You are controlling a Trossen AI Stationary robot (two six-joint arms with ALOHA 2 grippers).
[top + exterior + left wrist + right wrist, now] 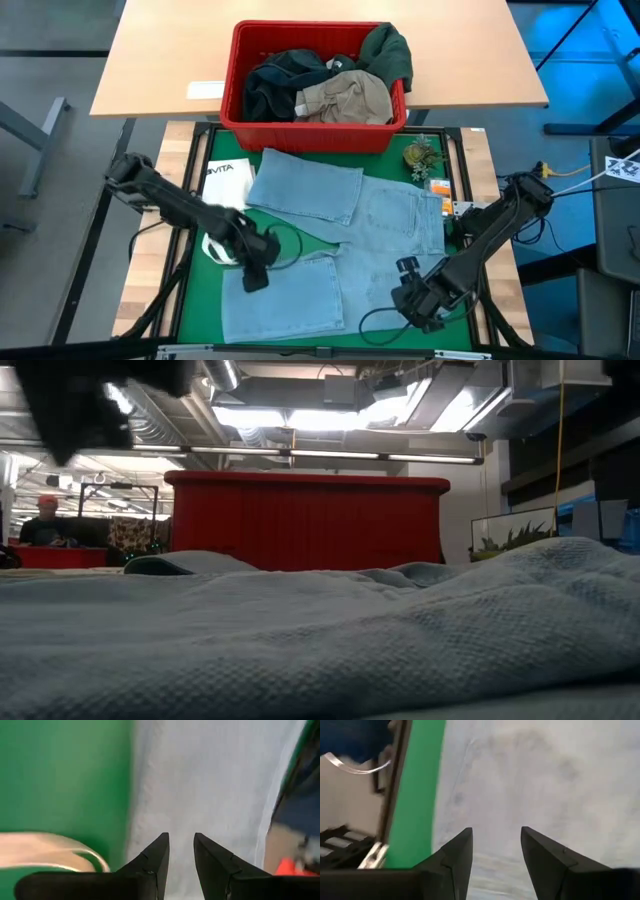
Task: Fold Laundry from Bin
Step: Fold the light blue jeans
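Light blue denim jeans (350, 235) lie spread flat on the green mat (195, 290), filling the foreground of the low view as jeans (320, 640). The red bin (232, 110) stands at the far edge and holds dark green (388, 50), khaki (345, 95) and dark (272, 88) laundry. My left gripper (255, 280) (181, 840) hangs open above the left edge of the near trouser leg, pointing down. My right gripper (412, 302) (496, 832) hangs open above the jeans' near right part, close to the cloth's edge. Nothing is between either pair of fingers.
A small white tote bag (222, 245) with loop handles (50, 852) lies on the mat beside my left gripper. A white sheet (228, 175) lies at the far left. A small plant (420, 155) and an orange item (440, 185) are at the far right. A person (45, 520) is far off.
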